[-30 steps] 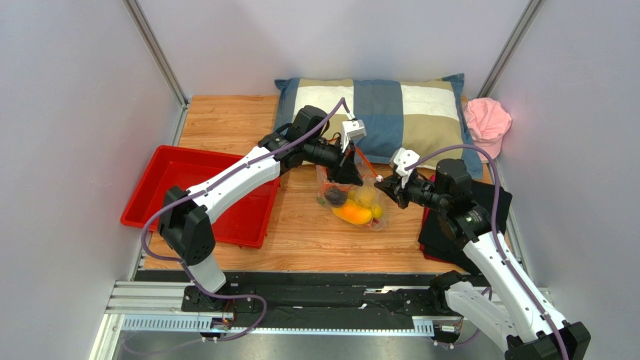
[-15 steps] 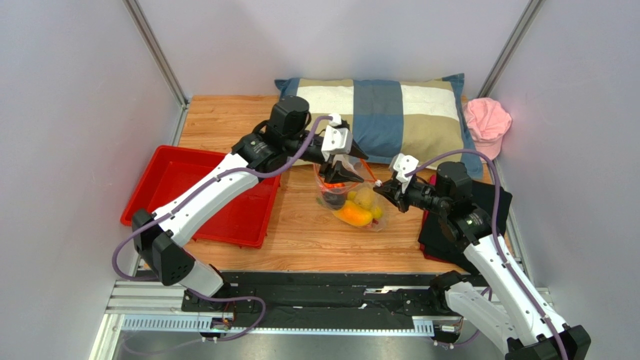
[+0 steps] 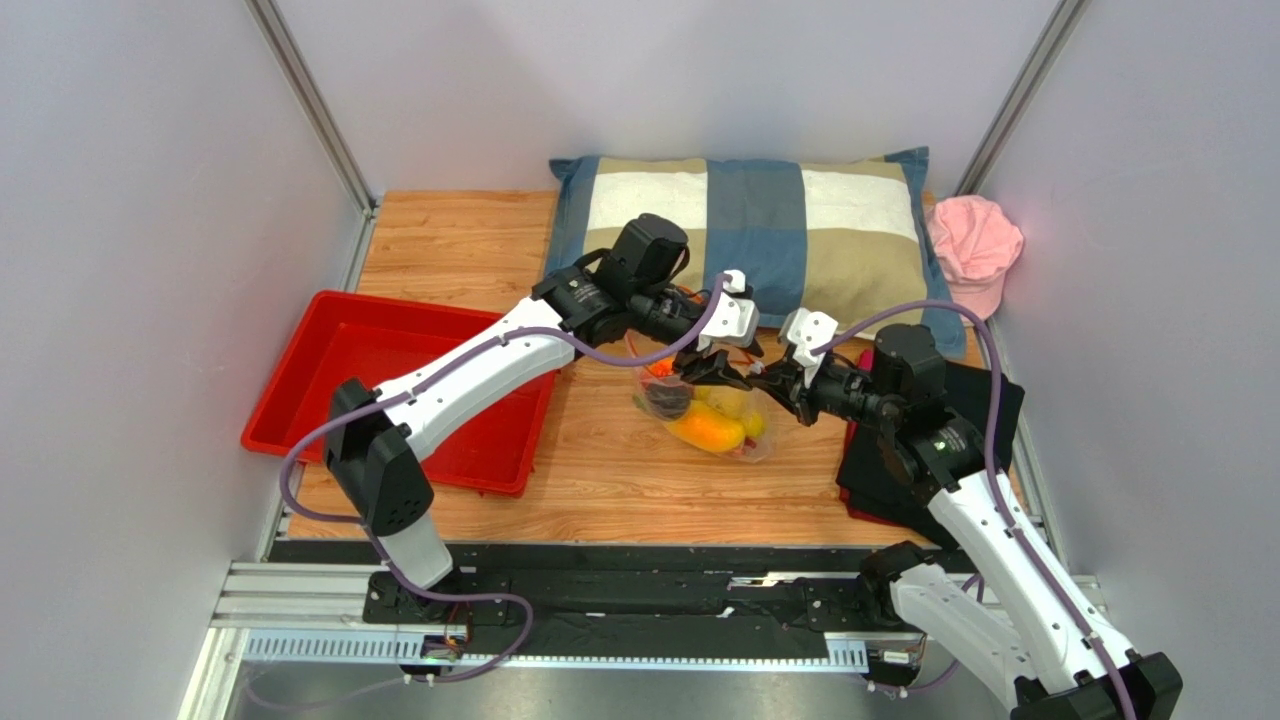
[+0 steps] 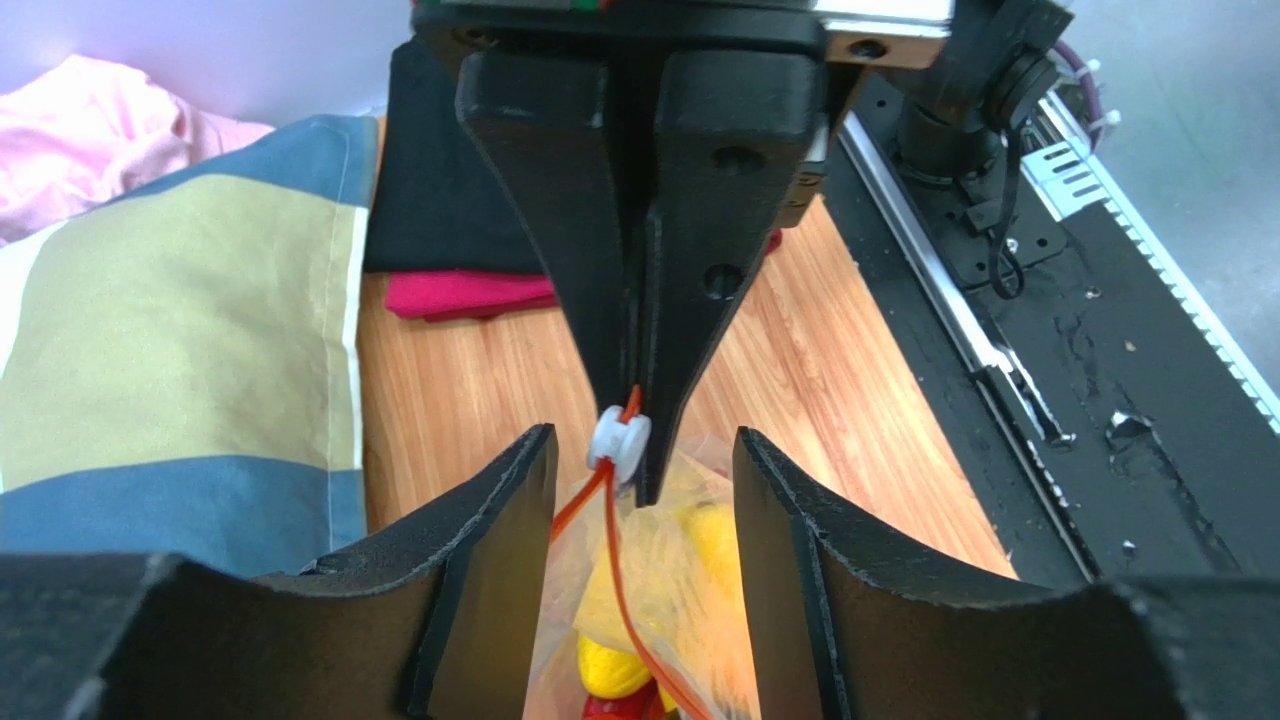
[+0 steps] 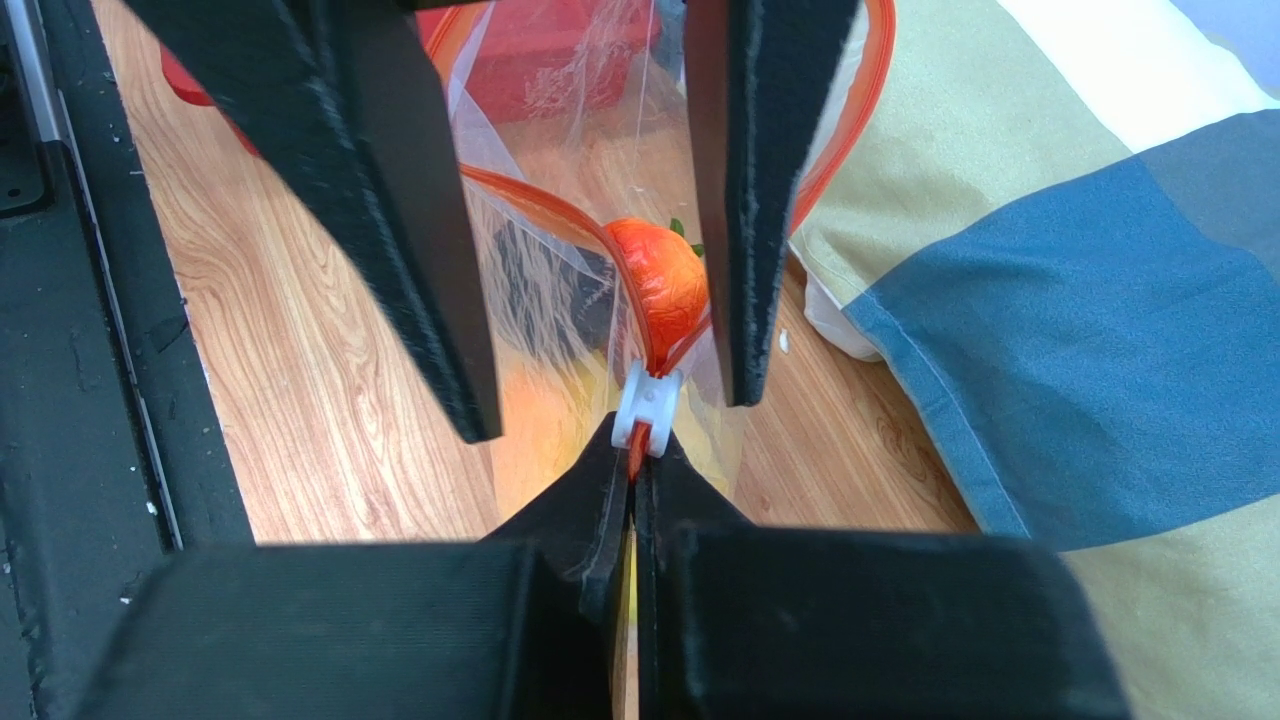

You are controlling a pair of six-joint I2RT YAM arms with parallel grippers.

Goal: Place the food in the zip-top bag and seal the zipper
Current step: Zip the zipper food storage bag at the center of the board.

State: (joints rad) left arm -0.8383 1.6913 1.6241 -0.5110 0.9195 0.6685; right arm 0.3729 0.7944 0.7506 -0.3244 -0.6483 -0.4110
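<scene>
In the wrist views alone, left pincer [image 4: 643, 446] gapes around slider [image 4: 618, 440]; right pincer [image 5: 634, 458] clamps zipper [image 5: 519, 195].

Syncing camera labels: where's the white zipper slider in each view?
Top external: too small to see; lies between left gripper and right gripper.
Left wrist: slider at centre, inside the open left gripper.
Right wrist: centre, just beyond the shut right gripper.
Shared landmark: checked pillow.

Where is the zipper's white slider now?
In the left wrist view, the slider sits on the zipper at the tip of the shut right gripper, between the fingers of the open left gripper.
</scene>
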